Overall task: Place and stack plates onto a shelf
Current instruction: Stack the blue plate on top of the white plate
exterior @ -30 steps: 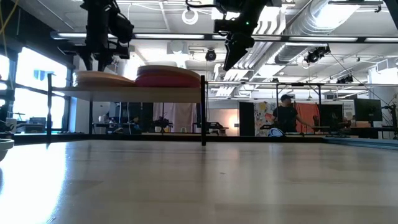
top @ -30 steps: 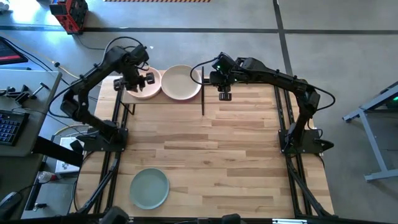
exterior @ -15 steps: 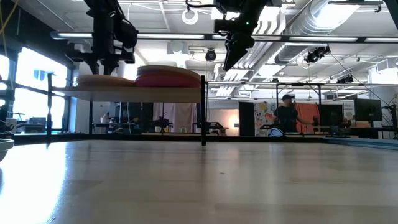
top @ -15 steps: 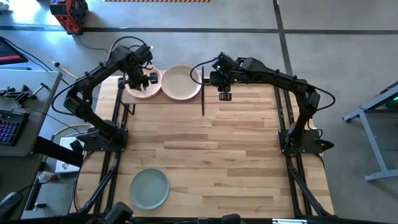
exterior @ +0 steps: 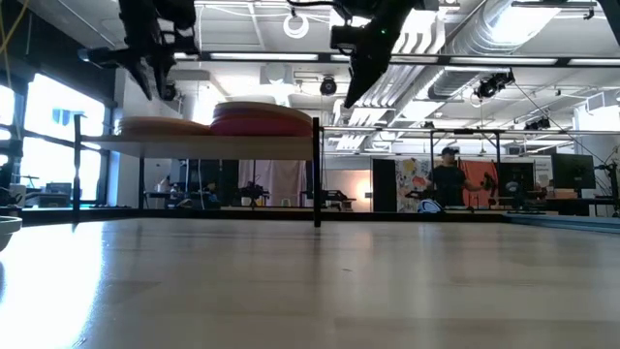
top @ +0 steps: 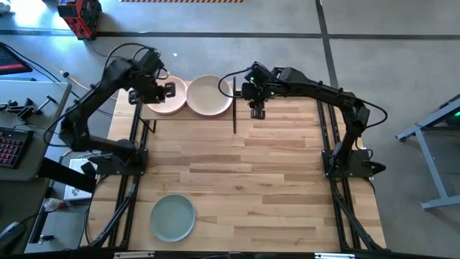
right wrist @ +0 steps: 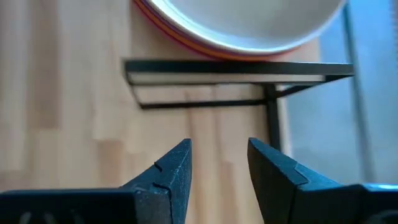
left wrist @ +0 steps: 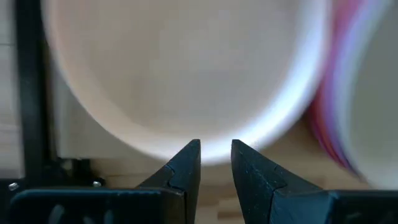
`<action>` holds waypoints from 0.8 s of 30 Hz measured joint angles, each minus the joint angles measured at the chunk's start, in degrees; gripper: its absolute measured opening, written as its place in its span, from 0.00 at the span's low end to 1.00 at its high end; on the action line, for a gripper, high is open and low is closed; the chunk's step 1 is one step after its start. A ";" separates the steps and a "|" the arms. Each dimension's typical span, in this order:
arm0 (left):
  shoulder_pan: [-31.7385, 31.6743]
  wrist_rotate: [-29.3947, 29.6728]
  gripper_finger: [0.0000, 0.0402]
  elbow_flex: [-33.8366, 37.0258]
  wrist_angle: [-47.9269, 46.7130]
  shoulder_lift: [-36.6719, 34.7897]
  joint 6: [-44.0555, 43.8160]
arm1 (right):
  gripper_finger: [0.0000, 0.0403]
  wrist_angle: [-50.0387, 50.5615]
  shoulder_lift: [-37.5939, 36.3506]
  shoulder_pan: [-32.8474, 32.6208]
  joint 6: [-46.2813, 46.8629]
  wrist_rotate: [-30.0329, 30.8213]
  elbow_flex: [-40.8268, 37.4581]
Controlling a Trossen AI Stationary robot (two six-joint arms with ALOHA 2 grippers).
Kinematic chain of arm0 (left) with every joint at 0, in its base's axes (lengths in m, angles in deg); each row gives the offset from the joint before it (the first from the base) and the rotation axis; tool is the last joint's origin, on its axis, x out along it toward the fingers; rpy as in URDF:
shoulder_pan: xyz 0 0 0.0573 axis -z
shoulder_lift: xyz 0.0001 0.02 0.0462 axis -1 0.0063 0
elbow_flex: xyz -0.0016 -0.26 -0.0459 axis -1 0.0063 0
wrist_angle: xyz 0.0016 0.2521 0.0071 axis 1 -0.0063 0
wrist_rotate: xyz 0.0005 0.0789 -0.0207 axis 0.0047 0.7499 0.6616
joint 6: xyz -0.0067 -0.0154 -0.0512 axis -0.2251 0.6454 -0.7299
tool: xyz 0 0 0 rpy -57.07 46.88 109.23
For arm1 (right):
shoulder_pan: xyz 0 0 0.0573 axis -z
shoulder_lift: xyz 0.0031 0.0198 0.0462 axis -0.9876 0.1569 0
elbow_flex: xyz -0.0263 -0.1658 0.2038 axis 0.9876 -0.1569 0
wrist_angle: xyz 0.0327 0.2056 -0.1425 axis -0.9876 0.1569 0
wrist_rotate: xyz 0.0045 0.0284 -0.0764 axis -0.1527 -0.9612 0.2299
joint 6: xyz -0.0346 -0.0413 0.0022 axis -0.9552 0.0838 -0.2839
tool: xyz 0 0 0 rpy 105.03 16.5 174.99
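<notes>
The shelf point(top: 231, 108) stands at the table's far left on thin black posts. A peach plate point(top: 169, 102) lies on its left half. On its right half sits a stack of plates topped by a cream one point(top: 209, 95), with magenta and orange rims point(exterior: 262, 123) below. My left gripper point(left wrist: 216, 155) hangs open above the peach plate point(left wrist: 168, 68), touching nothing. My right gripper point(right wrist: 219, 158) hovers open just right of the shelf point(right wrist: 236, 68), with nothing between its fingers. A mint green plate point(top: 172, 218) lies flat on the tabletop near the front left.
The slatted wooden tabletop point(top: 280, 180) stretches between the shelf and the near edge. A black post point(top: 234, 115) marks the shelf's right end. Desks and gear stand off the table's left side. A person point(exterior: 447, 179) stands far back in the room.
My left gripper has risen higher above the peach plate and shifted a little toward the table's left edge, its finger gap unchanged. The plates and my right gripper have stayed where they were.
</notes>
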 joint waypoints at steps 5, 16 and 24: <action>7.54 -2.35 0.20 -0.02 0.00 -5.11 1.17 | 0.33 -0.02 0.00 -1.77 11.79 -6.26 0.00; 29.15 -2.24 0.19 -0.02 -2.15 -11.53 3.25 | 0.33 -7.53 0.00 -15.61 31.64 -9.87 0.00; 42.70 1.27 0.19 -0.02 -8.10 -12.12 3.57 | 0.33 -17.37 0.00 -24.72 46.92 -2.35 0.00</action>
